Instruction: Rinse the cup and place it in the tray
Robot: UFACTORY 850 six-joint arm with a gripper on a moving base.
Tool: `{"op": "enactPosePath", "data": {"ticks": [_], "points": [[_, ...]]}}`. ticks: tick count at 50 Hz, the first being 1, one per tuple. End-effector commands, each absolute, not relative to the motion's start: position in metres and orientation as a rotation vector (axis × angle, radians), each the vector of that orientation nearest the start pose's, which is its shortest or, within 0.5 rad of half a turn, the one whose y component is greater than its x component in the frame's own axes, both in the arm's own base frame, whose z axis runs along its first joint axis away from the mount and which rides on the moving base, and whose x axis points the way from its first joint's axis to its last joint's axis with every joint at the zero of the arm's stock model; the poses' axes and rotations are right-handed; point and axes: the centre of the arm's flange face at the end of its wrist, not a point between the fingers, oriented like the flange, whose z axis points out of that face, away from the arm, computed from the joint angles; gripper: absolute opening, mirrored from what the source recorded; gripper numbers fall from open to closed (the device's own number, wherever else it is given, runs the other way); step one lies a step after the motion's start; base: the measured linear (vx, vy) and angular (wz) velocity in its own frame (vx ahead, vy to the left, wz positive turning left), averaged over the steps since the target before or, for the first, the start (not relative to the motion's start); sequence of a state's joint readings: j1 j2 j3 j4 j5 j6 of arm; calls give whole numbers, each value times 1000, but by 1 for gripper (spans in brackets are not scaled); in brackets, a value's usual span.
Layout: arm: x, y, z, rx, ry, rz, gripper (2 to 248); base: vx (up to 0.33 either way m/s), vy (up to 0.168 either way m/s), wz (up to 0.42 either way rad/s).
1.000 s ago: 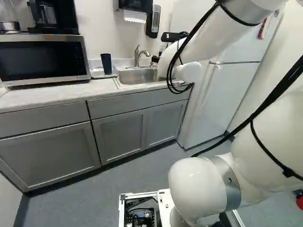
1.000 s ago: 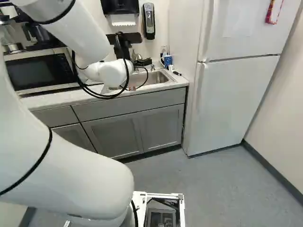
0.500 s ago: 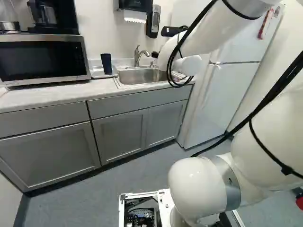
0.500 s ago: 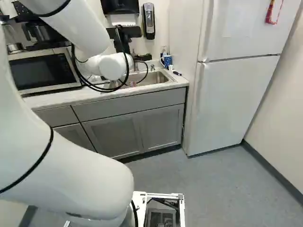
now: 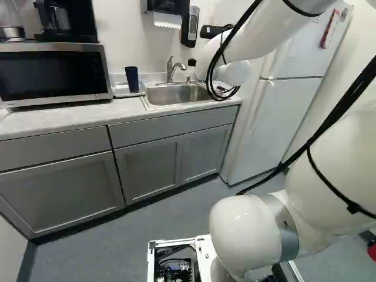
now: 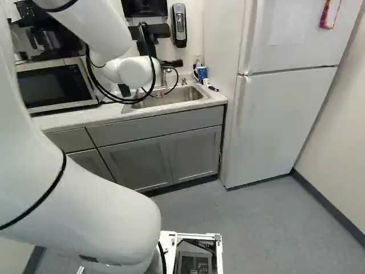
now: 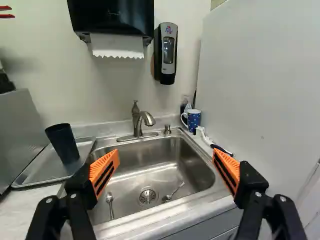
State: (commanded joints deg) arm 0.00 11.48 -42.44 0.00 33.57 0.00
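Because the dark cup (image 7: 63,144) stood in the tray (image 7: 39,170) beside the sink (image 7: 192,160), the placing step appeared complete; whether rinsing had been done could not be confirmed. The gripper (image 7: 166,156) was wide open, held nothing, and faced the sink, apart from the cup. No flow was visible at the faucet (image 7: 145,119). The next move likely called for retracting the arm, clear of faucet and cup.
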Motion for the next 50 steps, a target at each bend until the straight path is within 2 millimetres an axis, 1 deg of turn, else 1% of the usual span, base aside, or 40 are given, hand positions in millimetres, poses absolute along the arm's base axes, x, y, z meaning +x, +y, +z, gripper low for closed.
{"op": "enactPosePath", "data": {"ticks": [50], "points": [[467,0,659,-2265,0,-2177,247,0,0,0]]}}
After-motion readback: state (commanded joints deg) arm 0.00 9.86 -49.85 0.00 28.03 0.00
